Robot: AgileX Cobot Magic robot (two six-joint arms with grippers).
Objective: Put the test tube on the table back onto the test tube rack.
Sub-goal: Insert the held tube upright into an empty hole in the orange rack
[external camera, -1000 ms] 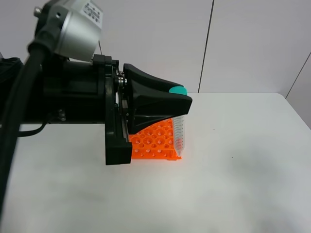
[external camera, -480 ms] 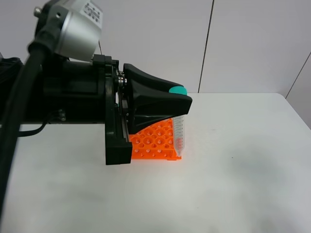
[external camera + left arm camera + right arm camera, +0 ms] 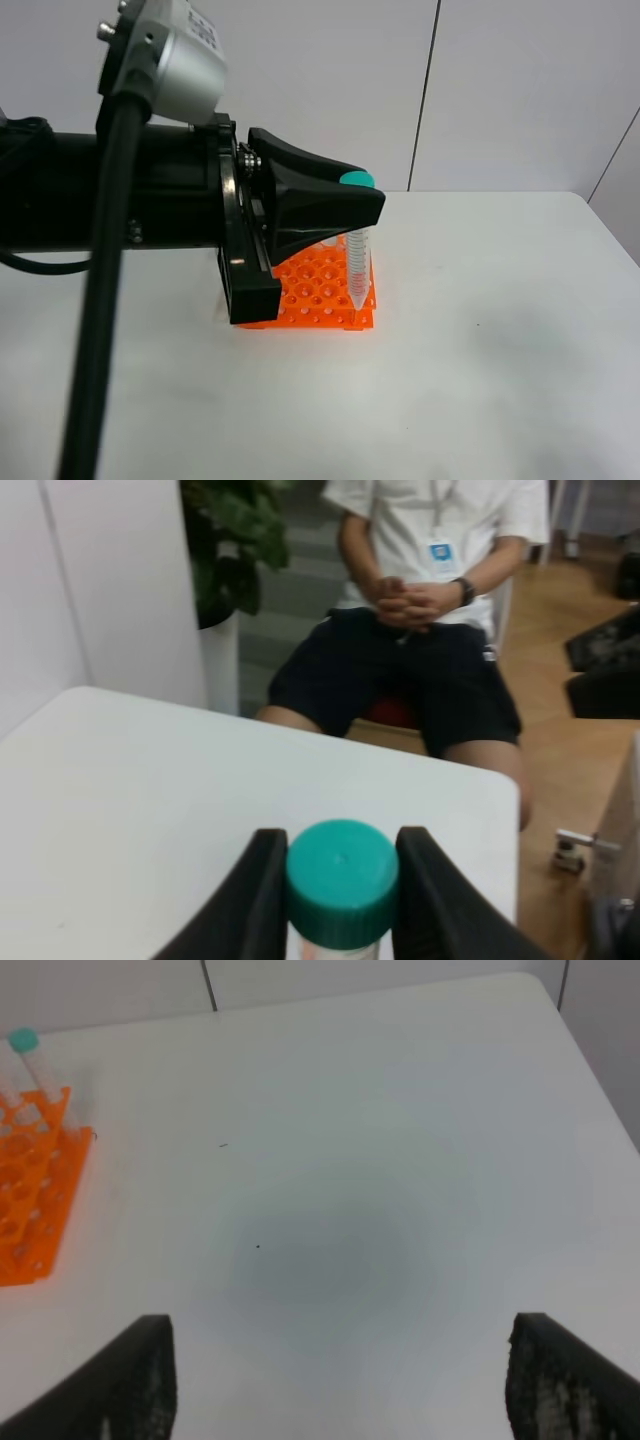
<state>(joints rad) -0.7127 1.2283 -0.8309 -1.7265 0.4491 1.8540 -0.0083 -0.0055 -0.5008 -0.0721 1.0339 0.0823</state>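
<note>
Test tube [image 3: 357, 268] hangs upright by its teal cap from the left fingers [image 3: 320, 200], which are closed on it. From the high camera you see its pointed tip in front of the near right corner of the orange test tube rack [image 3: 312, 292]; it is still high above the table and has not entered a hole. If the tip meets the plastic between holes, pressing down could tilt the tube in the grip or shove the light rack, and letting go early would let it topple. The white surface [image 3: 480, 360] lies bare around the rack, with pale wall panels behind. In the left wrist view the cap sits snug between both black fingers, and beyond the surface's edge a seated person [image 3: 420, 630] in a white shirt and a potted plant [image 3: 235, 540] share the room, so keep your motions contained. In the right wrist view the right fingers [image 3: 140, 1380] stand wide apart and hold nothing, well away from the rack, where a teal-capped tube [image 3: 38, 1072] shows at the corner.
</note>
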